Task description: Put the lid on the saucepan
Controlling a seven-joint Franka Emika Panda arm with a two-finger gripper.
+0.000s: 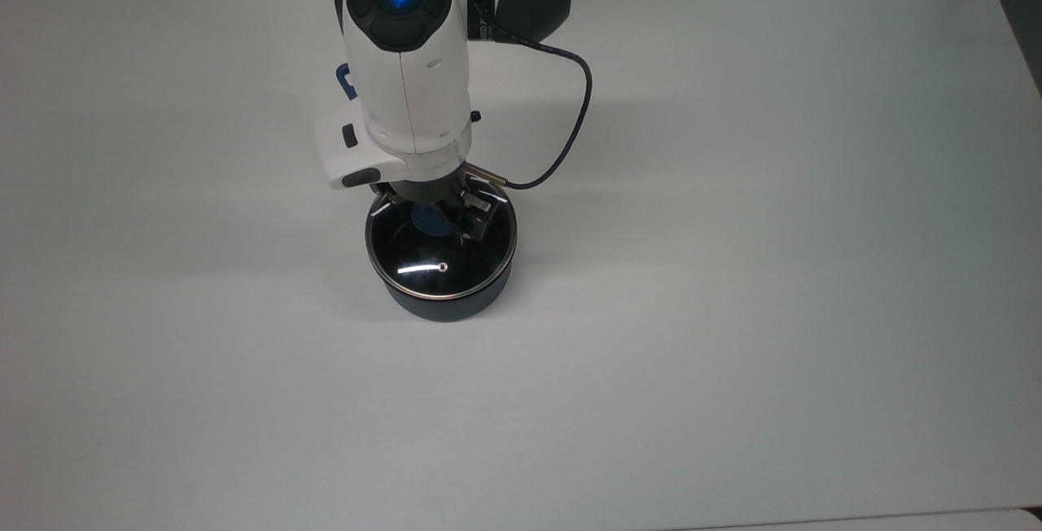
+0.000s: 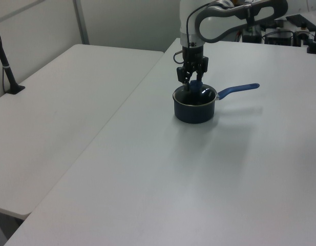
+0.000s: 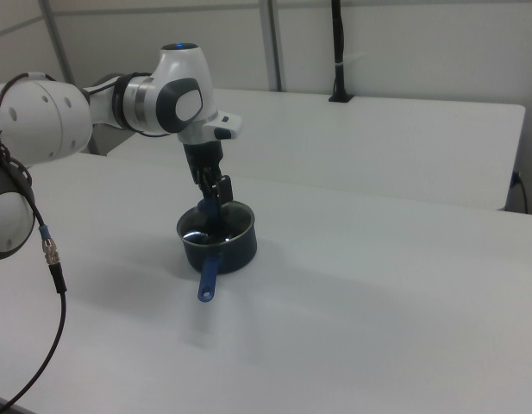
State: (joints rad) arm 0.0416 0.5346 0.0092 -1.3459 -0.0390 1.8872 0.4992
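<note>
While arm hangs over pan: one saucepan, one lid seated on its rim, mid-bench.
Hand: fingers pinched on blue knob.
View differences: top view's arm covers most of pan handle; left view shows it whole.
Hard to see: lid glass, side views.

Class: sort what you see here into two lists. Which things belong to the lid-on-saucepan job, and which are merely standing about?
Belonging to the job:
- the lid, lying on the pan
- the saucepan
- the gripper, around the lid's blue knob

Standing about:
- the black post on the neighbouring table
</note>
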